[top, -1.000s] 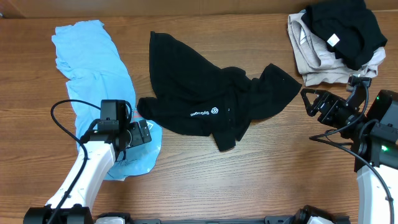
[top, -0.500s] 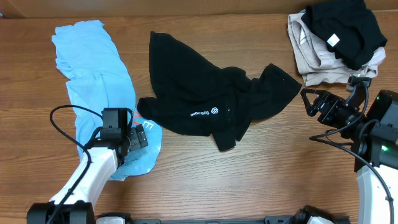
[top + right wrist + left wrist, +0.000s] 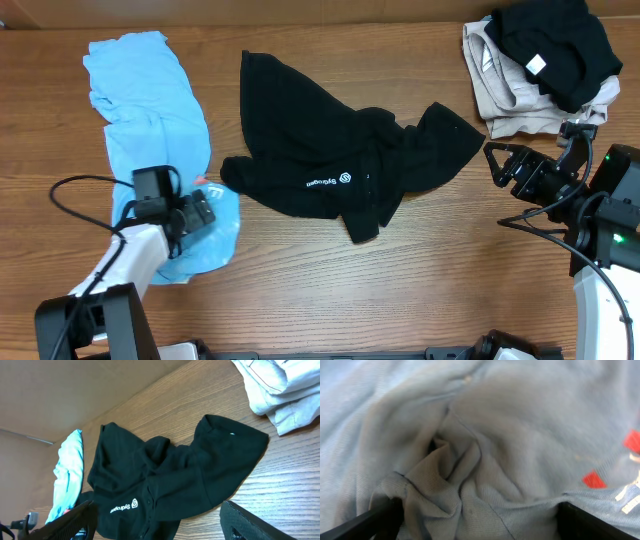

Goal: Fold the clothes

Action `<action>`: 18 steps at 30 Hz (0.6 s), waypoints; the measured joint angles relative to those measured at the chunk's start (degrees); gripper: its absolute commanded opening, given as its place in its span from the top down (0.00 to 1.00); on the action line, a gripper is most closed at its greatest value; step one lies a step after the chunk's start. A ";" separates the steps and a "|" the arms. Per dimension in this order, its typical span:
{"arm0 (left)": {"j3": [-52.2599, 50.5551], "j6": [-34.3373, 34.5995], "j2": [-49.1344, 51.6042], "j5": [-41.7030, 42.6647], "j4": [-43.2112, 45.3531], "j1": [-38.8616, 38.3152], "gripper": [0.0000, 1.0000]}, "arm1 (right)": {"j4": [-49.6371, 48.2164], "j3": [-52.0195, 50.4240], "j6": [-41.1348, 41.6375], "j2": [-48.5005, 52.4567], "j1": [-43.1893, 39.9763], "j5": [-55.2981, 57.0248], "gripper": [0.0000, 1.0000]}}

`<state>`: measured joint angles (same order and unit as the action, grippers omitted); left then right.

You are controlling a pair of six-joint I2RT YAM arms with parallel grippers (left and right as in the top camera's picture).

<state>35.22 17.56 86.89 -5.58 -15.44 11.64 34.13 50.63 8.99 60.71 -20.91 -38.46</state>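
Since a second ago your left gripper [image 3: 208, 212] has pulled back toward the left edge of the brown wooden table [image 3: 400, 290], and the lower end of the crumpled light blue cotton shirt [image 3: 150, 110] has come with it, so that its hem now bunches further from the black shirt than before. Everything else has stayed put. The rumpled black polo shirt with the white chest print [image 3: 300, 150] lies in the middle of the table as it did, and your right gripper [image 3: 500, 168] hangs in the same spot near the right edge, its fingers spread wide and empty, just below the folded beige garments [image 3: 510, 100] and the black garment [image 3: 560, 40] stacked on them at the far right corner. In the left wrist view the fingers stand wide at the two lower corners, with a ridge of blue fabric gathered between them. The white print [image 3: 347, 178] on the polo is a round emblem with a short word beside it, too small to read with certainty. Red patches [image 3: 594, 479] and white lettering show on the blue shirt, blurred beyond reading. A pale tag [image 3: 537, 65] on the stacked black garment shows no legible text.
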 measured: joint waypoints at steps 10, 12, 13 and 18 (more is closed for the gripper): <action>0.22 -1.68 1.05 1.55 3.74 12.46 0.00 | -0.11 0.00 -0.02 0.00 0.00 0.50 0.18; 0.11 -1.70 1.27 1.73 5.01 16.06 0.00 | -0.11 0.00 -0.02 0.00 0.00 0.68 0.18; 0.07 -1.70 1.36 1.81 5.62 17.70 0.00 | -0.13 0.00 -0.02 0.00 0.00 0.83 0.18; -0.44 -1.73 1.88 1.90 9.03 23.63 0.00 | -0.13 0.00 0.00 0.00 0.00 1.05 0.18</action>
<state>34.79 15.84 88.77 -3.68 -6.42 35.27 34.00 50.63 8.99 60.71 -20.91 -37.41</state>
